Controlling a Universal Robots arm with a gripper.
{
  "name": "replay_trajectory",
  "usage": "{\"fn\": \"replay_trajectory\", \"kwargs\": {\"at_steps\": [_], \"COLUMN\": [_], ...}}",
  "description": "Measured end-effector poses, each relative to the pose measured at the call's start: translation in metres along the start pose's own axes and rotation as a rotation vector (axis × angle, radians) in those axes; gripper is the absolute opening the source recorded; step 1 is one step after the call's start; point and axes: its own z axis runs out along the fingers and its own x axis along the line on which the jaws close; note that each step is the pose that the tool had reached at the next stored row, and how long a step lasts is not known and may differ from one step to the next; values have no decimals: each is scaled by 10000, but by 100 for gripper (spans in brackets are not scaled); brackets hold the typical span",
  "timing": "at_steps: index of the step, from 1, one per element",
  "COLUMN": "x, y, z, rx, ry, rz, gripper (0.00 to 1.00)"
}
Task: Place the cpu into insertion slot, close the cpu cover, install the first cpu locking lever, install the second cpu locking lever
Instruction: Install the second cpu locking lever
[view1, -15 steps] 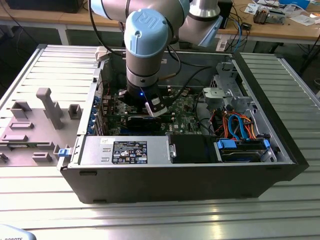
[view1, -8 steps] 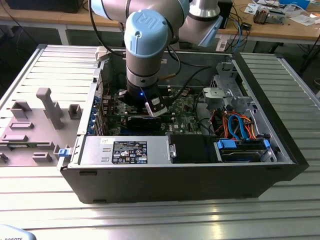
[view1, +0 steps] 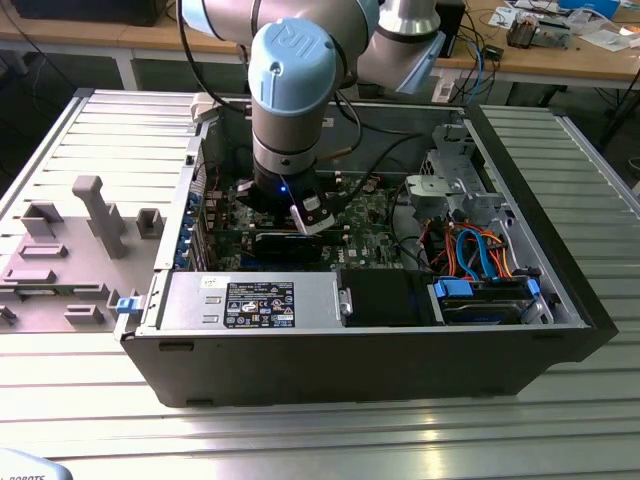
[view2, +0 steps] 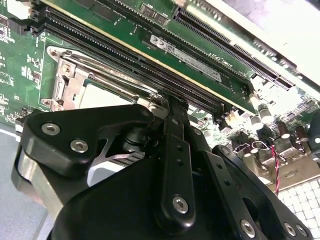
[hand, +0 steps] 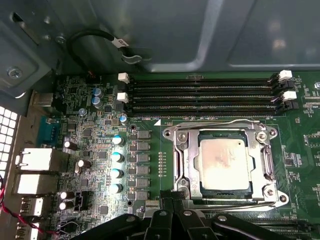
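The cpu (hand: 222, 162) lies flat in the socket on the green motherboard, silver top up, also seen as the cpu (view2: 100, 96) in the second wrist view. The insertion slot itself is hidden under it. The cpu cover (hand: 189, 167) is down around the chip, its silver frame (view2: 69, 75) lying flat. One wire locking lever (hand: 215, 123) runs along the side by the memory slots. Another lever (hand: 235, 201) runs along the opposite side. My gripper (hand: 174, 200) is shut, fingertips together at the socket's corner by that second lever's end. In the exterior view the gripper (view1: 300, 218) sits low inside the case.
Long black memory slots (hand: 200, 95) lie beside the socket, and a row of capacitors (hand: 116, 156) stands on its other side. A black cable (hand: 95, 37) loops along the case wall. In the exterior view, a grey fixture tray (view1: 70, 250) lies at the left, the power supply (view1: 250, 300) in front.
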Motion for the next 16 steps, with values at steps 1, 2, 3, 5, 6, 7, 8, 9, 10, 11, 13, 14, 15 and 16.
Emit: {"fn": "replay_trajectory", "kwargs": {"at_steps": [1, 2, 3, 5, 6, 7, 8, 9, 10, 11, 13, 14, 15, 16], "x": [1, 2, 3, 5, 6, 7, 9, 10, 9, 9, 9, 9, 9, 9], "y": [5, 11, 18, 30, 37, 44, 54, 57, 57, 57, 57, 57, 57, 57], "z": [-17, -41, -62, -102, -125, -149, -185, -194, -193, -193, -194, -194, -194, -194], "rx": [1, 7, 6, 7, 7, 7, 8, 8, 6, 6, 7, 7, 7, 7], "ry": [0, 3, 2, 3, 2, 3, 4, 5, 6, 5, 6, 6, 7, 7], "rz": [0, 1, 1, 1, 1, 1, 2, 1, 1, 2, 2, 2, 3, 2], "gripper": [11, 11, 11, 11, 11, 11, 11, 11, 11, 11, 11, 11, 11, 11]}}
